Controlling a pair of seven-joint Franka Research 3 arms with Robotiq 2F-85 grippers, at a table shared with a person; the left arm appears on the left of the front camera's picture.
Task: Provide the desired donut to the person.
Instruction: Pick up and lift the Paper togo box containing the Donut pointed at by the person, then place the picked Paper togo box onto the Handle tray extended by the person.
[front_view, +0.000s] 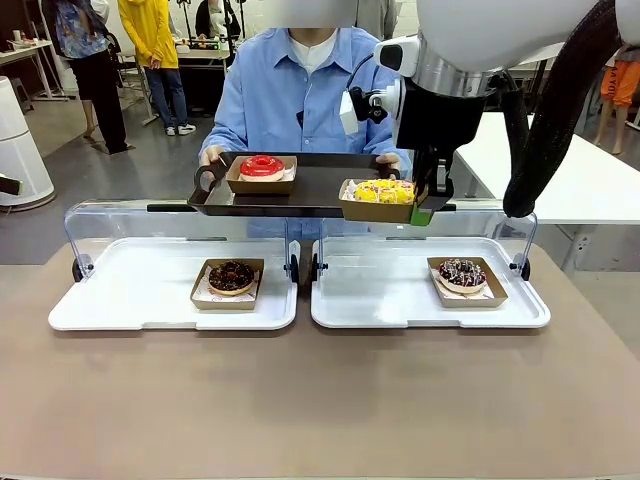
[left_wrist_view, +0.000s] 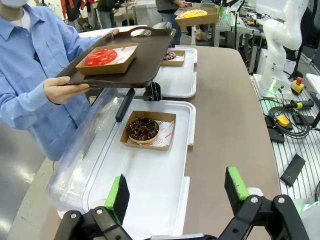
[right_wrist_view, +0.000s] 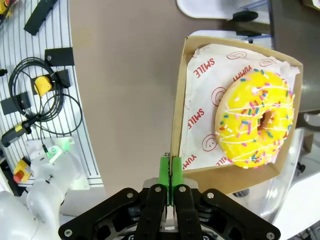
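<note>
yellow donut box (front_view: 377, 200) hides tray's corner.

Even, bright indoor light from overhead; all three views well exposed. Soft, short shadows under brown tray (front_view: 300, 190) and cartons on white trays (front_view: 130, 300). Mild glare on clear lid (left_wrist_view: 80, 165) and on white trays. Front view sharp on table (front_view: 320, 400), background slightly soft. Wrist views wide-angle, edges bowed; left gripper (left_wrist_view: 177, 192) pads near lens slightly soft.
</note>
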